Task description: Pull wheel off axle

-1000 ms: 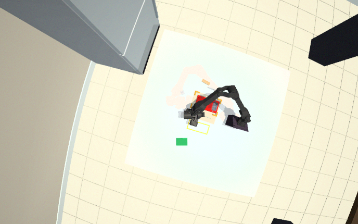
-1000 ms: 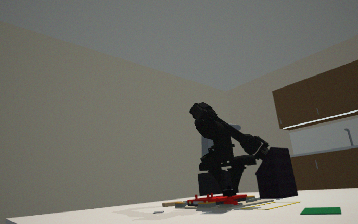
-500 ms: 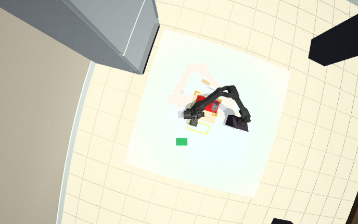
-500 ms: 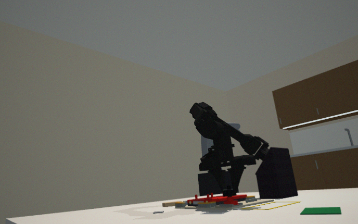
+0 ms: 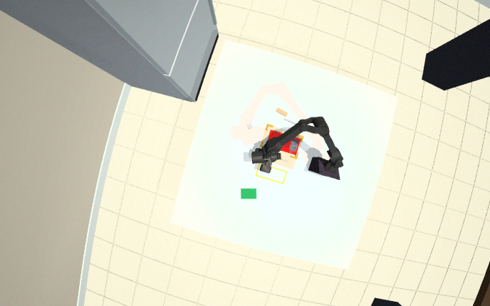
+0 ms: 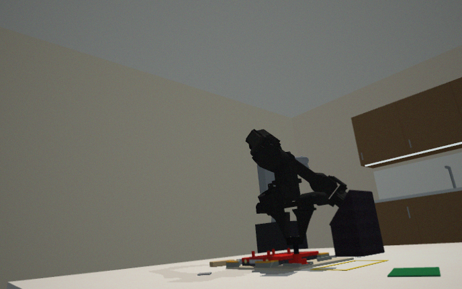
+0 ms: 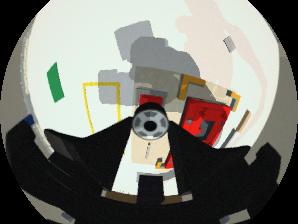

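Note:
My gripper [image 6: 293, 239] [image 7: 150, 122] is shut on the wheel, with one fingertip on each side of it. The wheel [image 6: 293, 240] [image 7: 137, 125] is dark with a grey spoked face and lies level between the fingertips. The upright axle [image 6: 296, 249] is a dark post on a red base [image 6: 299, 259] [image 7: 151, 98]. The wheel is high on the post, at its top; whether the tip is still inside the hole cannot be told. The marked area is a yellow outline [image 5: 269, 179] [image 6: 367, 265] [image 7: 101, 84] on the table beside the beige board.
A red fixture [image 6: 279, 257] [image 7: 192, 116] with small upright pegs stands beside the axle, on the beige board [image 7: 149, 156]. A green pad [image 5: 248, 193] [image 6: 413, 271] [image 7: 55, 83] lies beyond the outline. A tan block [image 5: 281, 112] and a small grey piece [image 5: 249, 126] [image 6: 204, 273] lie farther off.

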`<state>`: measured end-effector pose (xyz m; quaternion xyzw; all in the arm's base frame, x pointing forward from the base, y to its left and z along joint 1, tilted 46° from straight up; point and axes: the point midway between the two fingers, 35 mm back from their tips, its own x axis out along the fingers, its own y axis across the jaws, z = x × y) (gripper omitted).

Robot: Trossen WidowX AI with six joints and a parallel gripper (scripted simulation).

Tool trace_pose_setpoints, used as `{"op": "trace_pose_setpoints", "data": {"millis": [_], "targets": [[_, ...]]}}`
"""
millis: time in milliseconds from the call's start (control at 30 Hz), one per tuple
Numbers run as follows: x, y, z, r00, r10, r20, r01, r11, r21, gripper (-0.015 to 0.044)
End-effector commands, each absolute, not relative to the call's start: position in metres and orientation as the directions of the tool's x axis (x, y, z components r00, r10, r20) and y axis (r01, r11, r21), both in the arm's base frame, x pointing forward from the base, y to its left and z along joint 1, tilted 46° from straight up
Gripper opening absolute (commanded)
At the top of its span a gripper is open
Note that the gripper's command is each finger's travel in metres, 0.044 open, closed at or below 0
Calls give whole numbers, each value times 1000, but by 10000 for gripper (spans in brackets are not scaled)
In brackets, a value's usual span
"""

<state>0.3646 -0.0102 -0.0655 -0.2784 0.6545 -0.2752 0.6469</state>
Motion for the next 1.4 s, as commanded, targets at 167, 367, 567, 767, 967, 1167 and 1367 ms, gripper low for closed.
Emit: {"op": "trace_pose_setpoints", "data": {"millis": [167, 367, 567, 767, 967, 1167, 1367], "targets": [[365, -3, -60, 4, -720, -694, -12, 694, -720, 0], [365, -1, -59, 4, -720, -694, -13, 694, -720, 0], [365, 0, -58, 4, -720, -694, -13, 694, -720, 0], [365, 5, -53, 5, -720, -694, -13, 694, -720, 0], [363, 24, -34, 5, -720, -694, -14, 694, -720, 0], [359, 28, -42, 6, -721, -693, -18, 692, -721, 0], [343, 52, -63, 7, -715, -699, -14, 699, -715, 0]]}}
